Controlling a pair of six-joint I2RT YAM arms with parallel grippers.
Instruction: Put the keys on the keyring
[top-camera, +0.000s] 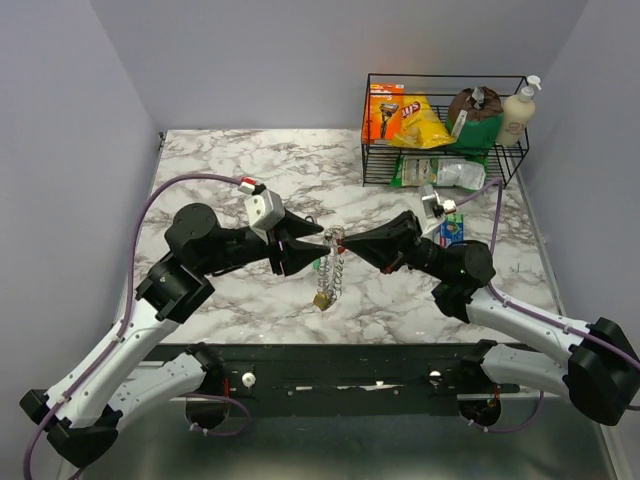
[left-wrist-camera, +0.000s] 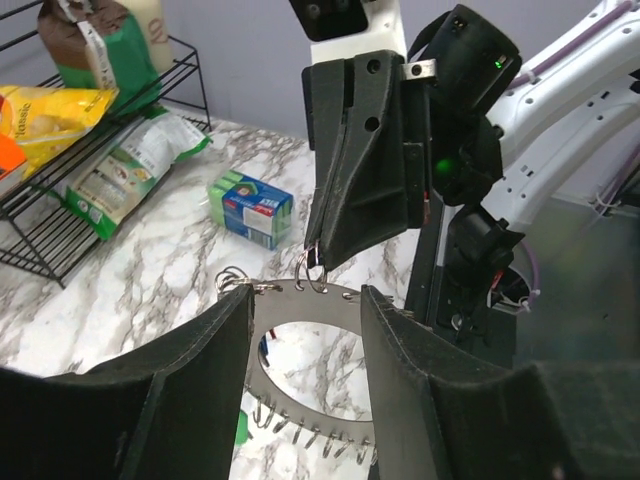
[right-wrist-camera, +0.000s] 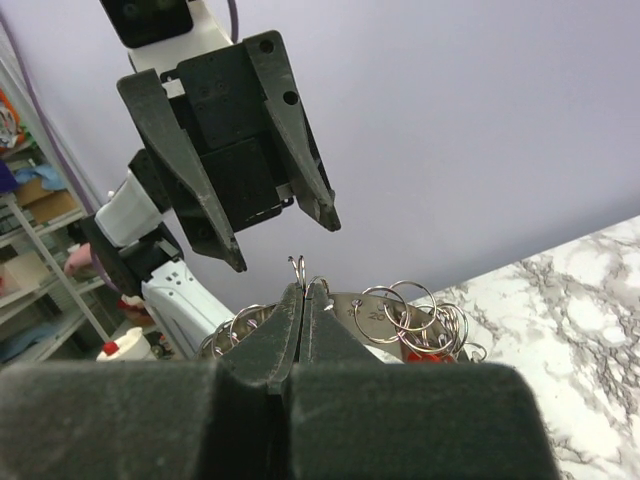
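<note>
Silvery keyring (top-camera: 334, 262): held off the marble table (top-camera: 230, 170), hung between the two grippers at mid-table; a yellow-gold piece (top-camera: 322, 299) is seen at its lowest point.
Right gripper (right-wrist-camera: 303, 290): fingers pressed together, a small wire loop at the top of the keyring pinched between their tips.
Left gripper (left-wrist-camera: 305, 300): fingers spread wide, nothing clamped; the keyring's flat upper arc is seen across the gap between them, and contact with either finger cannot be judged.
Keys (right-wrist-camera: 430, 353): a red head is seen among the small rings on the keyring; a green head is glimpsed in the left wrist view.
Blue-green box (left-wrist-camera: 250, 208): laid on the table near the wire rack (top-camera: 370, 130).
</note>
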